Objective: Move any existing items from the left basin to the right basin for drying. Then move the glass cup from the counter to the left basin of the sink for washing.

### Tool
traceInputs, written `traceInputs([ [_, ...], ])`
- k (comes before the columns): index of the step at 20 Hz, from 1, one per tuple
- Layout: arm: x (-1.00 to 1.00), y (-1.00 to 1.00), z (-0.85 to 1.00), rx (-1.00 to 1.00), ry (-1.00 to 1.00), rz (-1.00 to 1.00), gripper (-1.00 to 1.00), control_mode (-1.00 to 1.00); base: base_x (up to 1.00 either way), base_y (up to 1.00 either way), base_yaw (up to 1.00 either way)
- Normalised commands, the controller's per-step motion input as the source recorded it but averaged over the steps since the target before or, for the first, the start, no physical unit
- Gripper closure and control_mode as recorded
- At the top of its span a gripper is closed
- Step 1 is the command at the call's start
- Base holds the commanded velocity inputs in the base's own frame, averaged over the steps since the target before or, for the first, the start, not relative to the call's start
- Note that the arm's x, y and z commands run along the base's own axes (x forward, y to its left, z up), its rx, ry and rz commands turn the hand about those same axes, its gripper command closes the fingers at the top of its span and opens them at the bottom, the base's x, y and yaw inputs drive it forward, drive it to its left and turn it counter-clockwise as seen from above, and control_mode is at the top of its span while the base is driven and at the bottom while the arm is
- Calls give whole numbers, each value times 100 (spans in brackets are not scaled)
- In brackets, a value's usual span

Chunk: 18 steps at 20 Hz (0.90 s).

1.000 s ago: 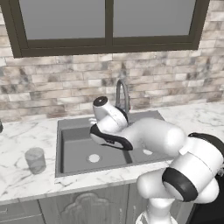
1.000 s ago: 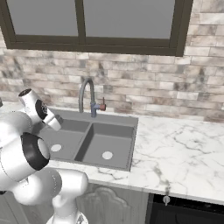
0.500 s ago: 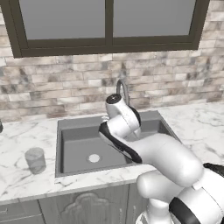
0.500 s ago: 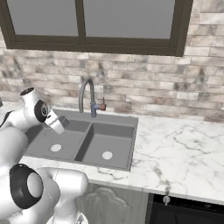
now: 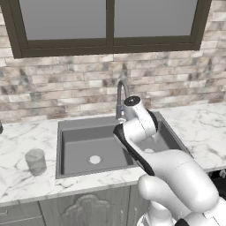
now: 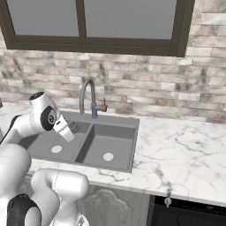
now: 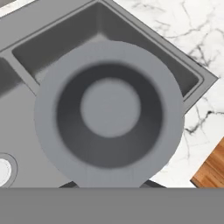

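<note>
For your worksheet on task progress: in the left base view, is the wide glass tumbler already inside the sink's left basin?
No. The glass tumbler stands on the marble counter, left of the sink.

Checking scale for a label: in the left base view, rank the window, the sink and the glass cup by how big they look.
1. Window, largest.
2. Sink, partly hidden by the arm.
3. Glass cup, smallest, on the counter left of the sink.

place: kitchen | signs: double sink (image 5: 79, 132), steel tap (image 6: 86, 95), marble counter (image 6: 176, 150), brick wall (image 6: 145, 95)
</note>
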Motion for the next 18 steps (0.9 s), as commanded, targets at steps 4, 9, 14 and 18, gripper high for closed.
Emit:
traceInputs([
  [4, -12, -62, 0, 0, 0, -5, 100, -100, 0, 0, 0],
  [9, -3, -62, 0, 1, 0, -4, 100, -100, 0, 0, 0],
  [14, 1, -52, -9, 2, 0, -1, 100, -100, 0, 0, 0],
  [18, 14, -43, -22, 4, 0, 0, 100, -100, 0, 0, 0],
])
